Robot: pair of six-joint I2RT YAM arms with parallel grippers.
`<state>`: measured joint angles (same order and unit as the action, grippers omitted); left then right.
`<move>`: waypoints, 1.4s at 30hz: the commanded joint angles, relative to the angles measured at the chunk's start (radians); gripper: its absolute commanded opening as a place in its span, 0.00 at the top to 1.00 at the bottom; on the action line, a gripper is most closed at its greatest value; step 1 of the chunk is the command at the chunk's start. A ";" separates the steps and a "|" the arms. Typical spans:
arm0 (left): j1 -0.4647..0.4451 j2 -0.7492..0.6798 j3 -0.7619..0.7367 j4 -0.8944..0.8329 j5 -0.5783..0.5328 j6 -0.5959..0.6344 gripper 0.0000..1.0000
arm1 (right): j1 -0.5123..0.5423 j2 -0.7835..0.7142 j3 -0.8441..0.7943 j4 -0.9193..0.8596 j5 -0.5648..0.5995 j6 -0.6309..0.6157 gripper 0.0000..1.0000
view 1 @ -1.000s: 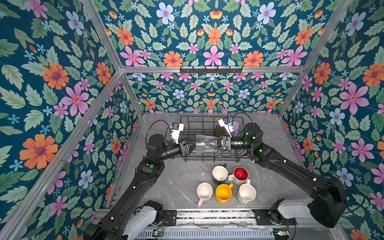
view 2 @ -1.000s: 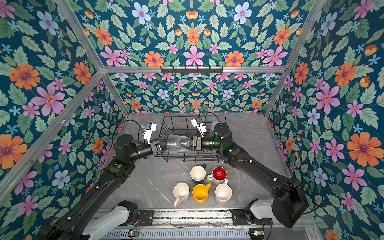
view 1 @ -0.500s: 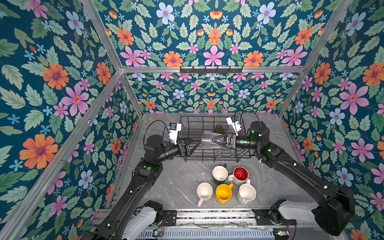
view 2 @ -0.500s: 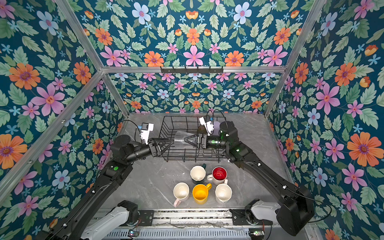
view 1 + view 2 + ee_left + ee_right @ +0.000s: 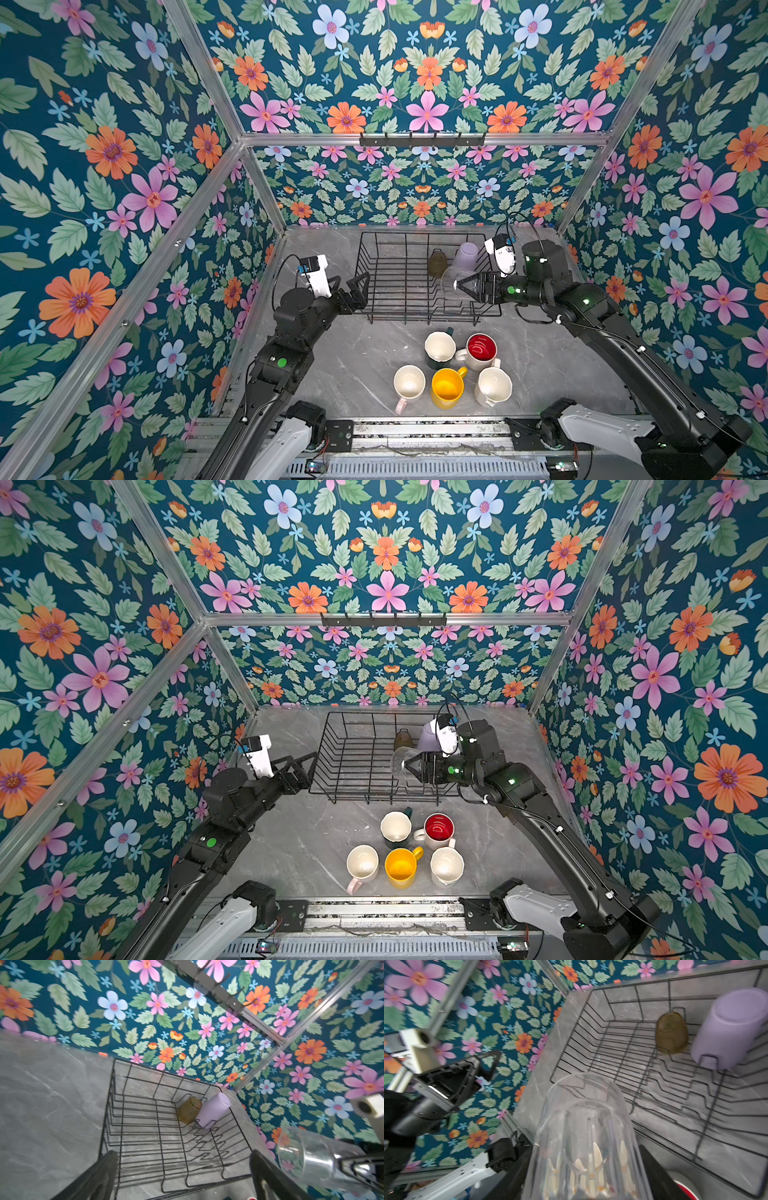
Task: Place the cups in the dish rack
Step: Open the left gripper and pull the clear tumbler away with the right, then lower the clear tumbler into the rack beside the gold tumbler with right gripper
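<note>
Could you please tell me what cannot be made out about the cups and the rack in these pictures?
- Right wrist view: the red-lined mug is cut off by the picture's edge; only a sliver shows.
- In a top view: the lilac tumbler is partly hidden by the right wrist camera.
- In both top views: the clear glass is hard to outline, being see-through against the wires of the dish rack.

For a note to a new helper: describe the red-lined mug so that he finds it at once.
On the grey table, before the black rack, five mugs stand in two rows. The red-lined mug is the right one of the back two; only it is red inside.
</note>
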<state>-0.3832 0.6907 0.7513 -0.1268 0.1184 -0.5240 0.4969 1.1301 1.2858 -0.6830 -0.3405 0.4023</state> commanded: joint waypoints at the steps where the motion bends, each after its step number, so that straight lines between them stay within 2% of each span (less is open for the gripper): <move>1: 0.000 -0.011 -0.007 0.018 -0.105 0.004 0.00 | -0.002 0.020 0.036 -0.152 0.159 -0.088 1.00; 10: 0.001 -0.074 -0.067 0.025 -0.131 -0.010 0.00 | -0.004 0.168 0.157 -0.286 0.336 -0.165 1.00; 19: 0.001 -0.100 -0.064 -0.012 -0.156 0.027 0.00 | -0.004 0.327 0.246 -0.313 0.451 -0.221 1.00; 26: 0.001 -0.120 -0.078 -0.023 -0.168 0.032 0.00 | -0.003 0.438 0.305 -0.303 0.491 -0.257 1.00; 42: 0.000 -0.146 -0.080 -0.052 -0.185 0.041 0.00 | -0.034 0.681 0.404 -0.284 0.490 -0.306 1.00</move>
<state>-0.3836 0.5495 0.6685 -0.1783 -0.0574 -0.4938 0.4690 1.7931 1.6787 -0.9859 0.1398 0.1024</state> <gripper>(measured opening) 0.996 0.686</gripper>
